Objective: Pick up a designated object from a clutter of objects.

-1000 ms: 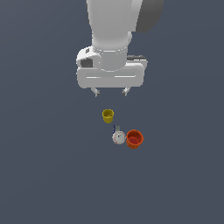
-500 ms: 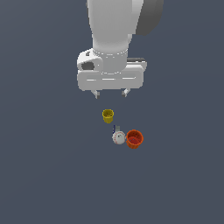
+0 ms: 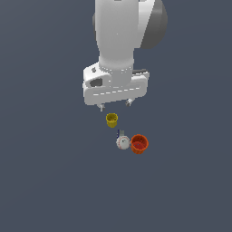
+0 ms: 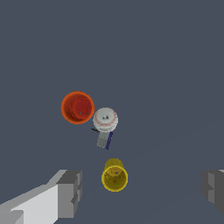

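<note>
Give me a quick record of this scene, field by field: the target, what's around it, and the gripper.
target: yellow cup
white ball: faint red marks, lying on the floor
beside ball: orange-red cup, touching or nearly touching the ball on the exterior view's right
grey-blue piece: small, against the ball, on the side towards the yellow cup
yellow cup: upright, apart from the ball, nearest the gripper
gripper: open, holding nothing, above the clutter
grasp: not yet made

The gripper (image 3: pixel 115 105) has turned slightly about its upright axis over the past second, its body now sitting skewed, and has edged lower toward the yellow cup (image 3: pixel 112 119).
</note>
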